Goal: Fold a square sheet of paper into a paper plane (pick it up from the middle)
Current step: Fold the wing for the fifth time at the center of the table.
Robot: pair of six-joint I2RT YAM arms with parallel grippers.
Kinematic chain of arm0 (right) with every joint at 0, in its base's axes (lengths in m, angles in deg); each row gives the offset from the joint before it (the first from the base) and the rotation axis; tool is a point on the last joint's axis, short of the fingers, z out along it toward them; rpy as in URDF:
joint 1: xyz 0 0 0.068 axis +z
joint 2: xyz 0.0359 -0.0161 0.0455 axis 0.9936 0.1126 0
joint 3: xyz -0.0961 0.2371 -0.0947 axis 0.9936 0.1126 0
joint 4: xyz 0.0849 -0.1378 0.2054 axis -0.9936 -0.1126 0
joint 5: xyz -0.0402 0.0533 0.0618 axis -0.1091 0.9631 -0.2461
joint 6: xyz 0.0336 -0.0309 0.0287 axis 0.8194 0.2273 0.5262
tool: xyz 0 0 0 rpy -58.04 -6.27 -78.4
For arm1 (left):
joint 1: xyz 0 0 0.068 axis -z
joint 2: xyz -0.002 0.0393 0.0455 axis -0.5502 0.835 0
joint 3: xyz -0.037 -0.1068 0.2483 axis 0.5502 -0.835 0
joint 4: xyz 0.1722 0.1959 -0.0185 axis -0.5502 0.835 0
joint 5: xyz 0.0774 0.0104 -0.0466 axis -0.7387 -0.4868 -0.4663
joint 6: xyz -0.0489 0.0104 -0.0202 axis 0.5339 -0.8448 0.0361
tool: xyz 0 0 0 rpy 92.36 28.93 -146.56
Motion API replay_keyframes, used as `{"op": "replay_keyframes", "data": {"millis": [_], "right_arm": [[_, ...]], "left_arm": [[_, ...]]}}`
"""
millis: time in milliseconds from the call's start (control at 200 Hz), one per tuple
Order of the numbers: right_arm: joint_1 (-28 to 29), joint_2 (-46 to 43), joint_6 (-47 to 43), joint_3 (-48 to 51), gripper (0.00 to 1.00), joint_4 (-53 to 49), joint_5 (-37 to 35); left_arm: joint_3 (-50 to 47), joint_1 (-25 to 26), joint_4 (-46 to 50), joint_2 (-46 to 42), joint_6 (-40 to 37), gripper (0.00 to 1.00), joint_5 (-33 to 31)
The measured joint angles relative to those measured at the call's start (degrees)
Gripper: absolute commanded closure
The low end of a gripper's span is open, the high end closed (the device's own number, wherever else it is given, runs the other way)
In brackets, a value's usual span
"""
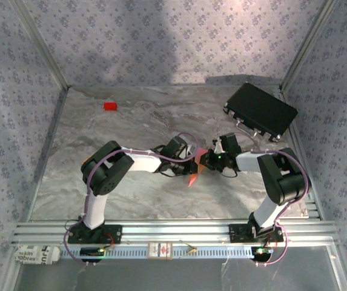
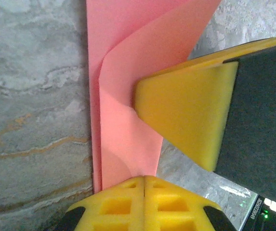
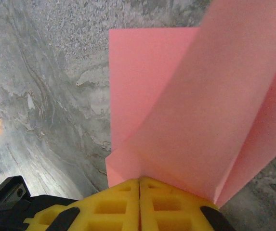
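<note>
Grey marbled table [image 1: 131, 121] inside patterned cloth walls; just below the middle of the overhead frame the pink paper [image 1: 195, 172] hangs between the two arms, a narrow salmon sliver seen edge-on; close up it is plain and unmarked, folded into overlapping layers with one soft curved bend and straight sharp edges; left gripper [image 2: 144, 185] is pinched tight on its lower end, yellow fingers meeting; right gripper [image 3: 139, 185] is likewise clamped on a folded corner; red block [image 1: 110, 106] upper left, black case [image 1: 261, 111] upper right.
</note>
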Motion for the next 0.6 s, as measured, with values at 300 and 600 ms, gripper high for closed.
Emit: {"op": "replay_keyframes", "data": {"millis": [300,600], "right_arm": [[-0.55,-0.28,-0.66,-0.20,0.91,-1.97,0.92],[-3.15,-0.28,-0.70,-1.09,0.90,-3.96,1.16]], "left_arm": [[-1.73,2.34,0.15,-1.51,-1.03,1.00,-4.35],[-3.50,2.62,-3.06,-1.81,-0.81,1.00,-4.68]]}}
